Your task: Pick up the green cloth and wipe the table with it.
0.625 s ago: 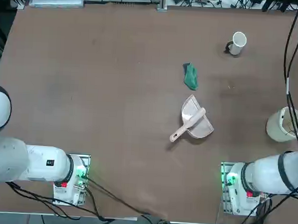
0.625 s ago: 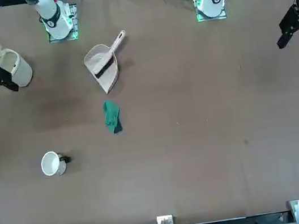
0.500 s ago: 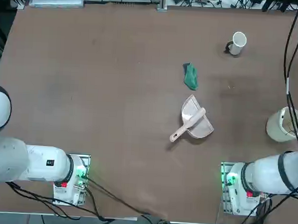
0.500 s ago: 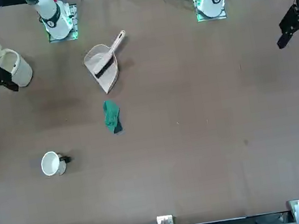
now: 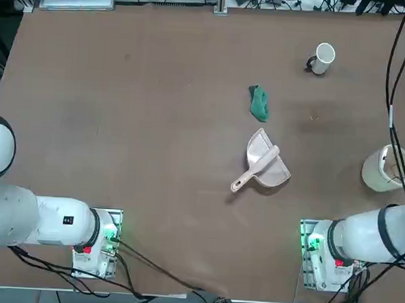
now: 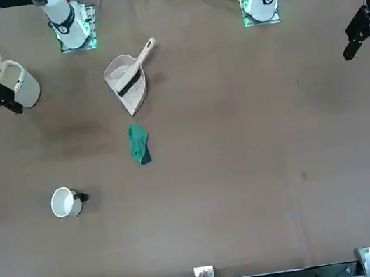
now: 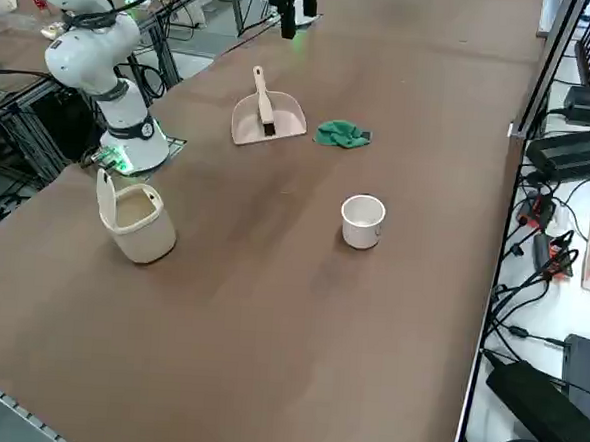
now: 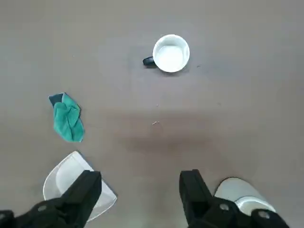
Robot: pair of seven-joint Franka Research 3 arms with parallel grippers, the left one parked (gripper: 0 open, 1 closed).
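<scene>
From my station I see the brown tabletop (image 5: pixel 122 120) filling nearly the whole top view, bare over most of its surface. My right arm's base (image 5: pixel 326 256) sits at the near edge, and the arm rises out of the overhead picture. Its fingers (image 8: pixel 137 190) hang high above the tabletop; the wrist view shows them spread wide apart with nothing between them.

Just below them, close to the right edge of the tabletop, stands a cream bin with a hinged lid (image 5: pixel 385 168), upright and open at the top. Toward the middle lies a beige dustpan (image 5: pixel 266 165) with a small brush resting in it, its handle (image 5: pixel 245 177) pointing back toward the robot's side.

The green cloth (image 5: pixel 259 103) lies crumpled on the tabletop just beyond the dustpan, near it but not touching, well apart from my fingers. In the wrist view the green cloth (image 8: pixel 68 118) shows as a loose bunch.

Farther off and to the right stands a white mug (image 5: pixel 323 58), upright, its dark handle turned toward the cloth's side.
</scene>
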